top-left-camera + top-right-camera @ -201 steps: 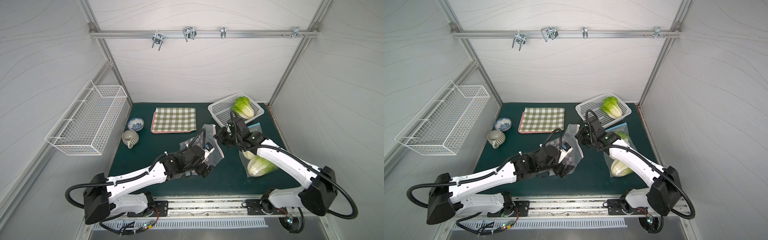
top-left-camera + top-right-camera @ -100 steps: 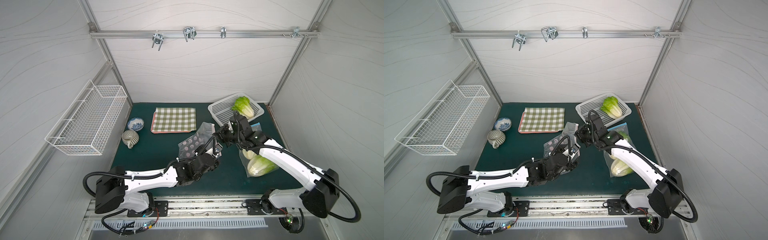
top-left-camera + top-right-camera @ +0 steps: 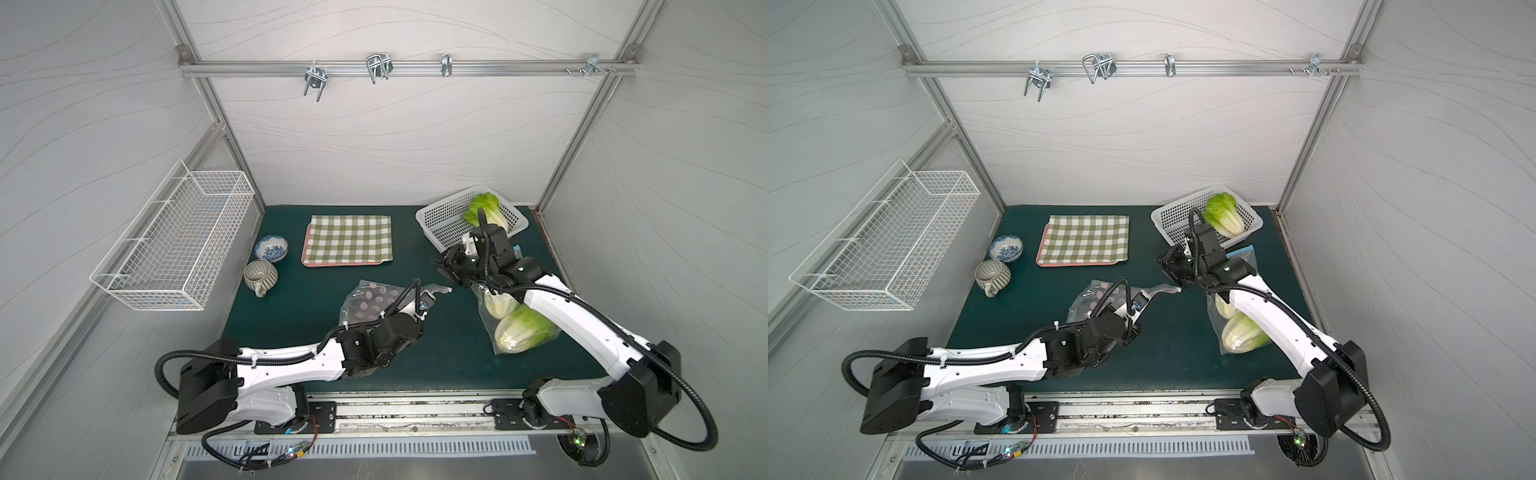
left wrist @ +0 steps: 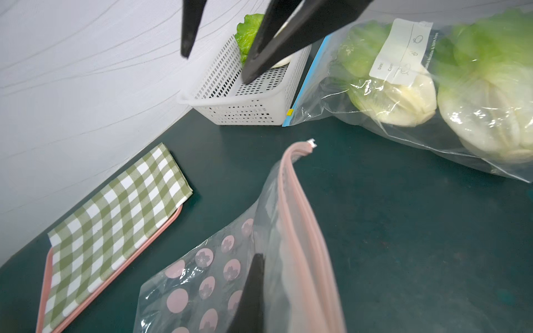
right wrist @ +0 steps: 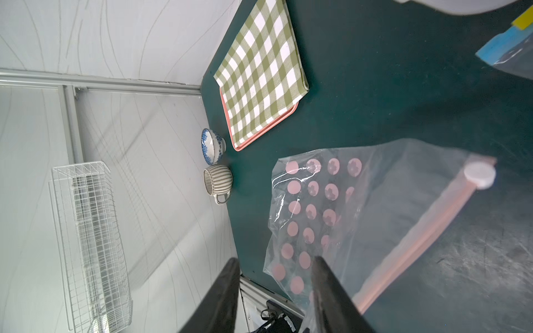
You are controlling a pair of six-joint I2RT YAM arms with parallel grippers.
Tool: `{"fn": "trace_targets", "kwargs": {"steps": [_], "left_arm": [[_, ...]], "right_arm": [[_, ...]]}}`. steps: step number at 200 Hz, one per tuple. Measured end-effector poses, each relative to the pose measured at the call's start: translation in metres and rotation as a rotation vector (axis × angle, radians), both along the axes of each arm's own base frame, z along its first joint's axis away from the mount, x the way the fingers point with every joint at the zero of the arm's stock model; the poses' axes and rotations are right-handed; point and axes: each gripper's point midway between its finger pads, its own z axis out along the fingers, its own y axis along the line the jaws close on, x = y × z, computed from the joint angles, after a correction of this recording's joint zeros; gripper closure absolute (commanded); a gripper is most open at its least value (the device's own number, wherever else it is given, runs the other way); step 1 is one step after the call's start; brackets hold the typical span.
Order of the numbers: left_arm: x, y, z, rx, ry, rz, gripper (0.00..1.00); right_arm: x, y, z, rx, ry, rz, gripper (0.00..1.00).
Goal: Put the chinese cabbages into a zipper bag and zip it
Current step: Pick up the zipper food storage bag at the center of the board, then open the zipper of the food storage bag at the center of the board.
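Observation:
Two chinese cabbages (image 3: 515, 328) lie inside a clear zipper bag with a blue zip (image 4: 340, 95) at the right. A third cabbage (image 3: 486, 210) rests in the white perforated basket (image 3: 440, 224). An empty pink-dotted zipper bag (image 3: 370, 303) lies mid-table, its pink zip strip (image 4: 297, 201) lifted and its white slider (image 5: 478, 174) at the far end. My left gripper (image 3: 415, 306) is shut on this bag's top edge; one black finger (image 4: 251, 288) presses the film. My right gripper (image 3: 446, 270) hovers just past the slider end, open, with nothing between its fingers (image 5: 230, 274).
A green checked cloth on a pink tray (image 3: 349, 239) lies at the back. A blue-patterned bowl (image 3: 271, 248) and a ribbed mug (image 3: 259, 276) stand at the left edge. A wire basket (image 3: 178, 241) hangs on the left wall.
My left gripper has shut on the pink-dotted bag's edge. My right gripper has opened and let go of that bag, which now sags lower toward the table.

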Motion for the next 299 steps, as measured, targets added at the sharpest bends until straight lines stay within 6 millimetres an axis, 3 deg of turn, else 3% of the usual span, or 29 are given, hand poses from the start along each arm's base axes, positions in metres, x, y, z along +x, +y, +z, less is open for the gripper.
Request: {"fn": "trace_targets", "kwargs": {"steps": [39, 94, 168, 243, 299], "left_arm": [[-0.003, 0.018, -0.005, -0.103, 0.078, 0.03, 1.0], [-0.01, 0.019, -0.018, -0.118, 0.151, 0.023, 1.0], [-0.01, 0.019, -0.022, -0.119, 0.169, 0.022, 1.0], [-0.001, 0.021, -0.033, -0.092, 0.19, 0.047, 1.0], [0.003, 0.018, -0.025, -0.116, 0.183, 0.047, 1.0]], "right_arm": [[-0.015, -0.026, -0.016, -0.021, 0.03, -0.018, 0.53], [-0.064, -0.014, -0.069, 0.008, 0.245, 0.018, 0.53], [-0.081, 0.038, -0.058, 0.076, 0.279, 0.163, 0.67], [-0.088, 0.042, -0.056, 0.082, 0.283, 0.187, 0.73], [-0.097, 0.052, -0.054, 0.096, 0.29, 0.231, 0.72]]}}
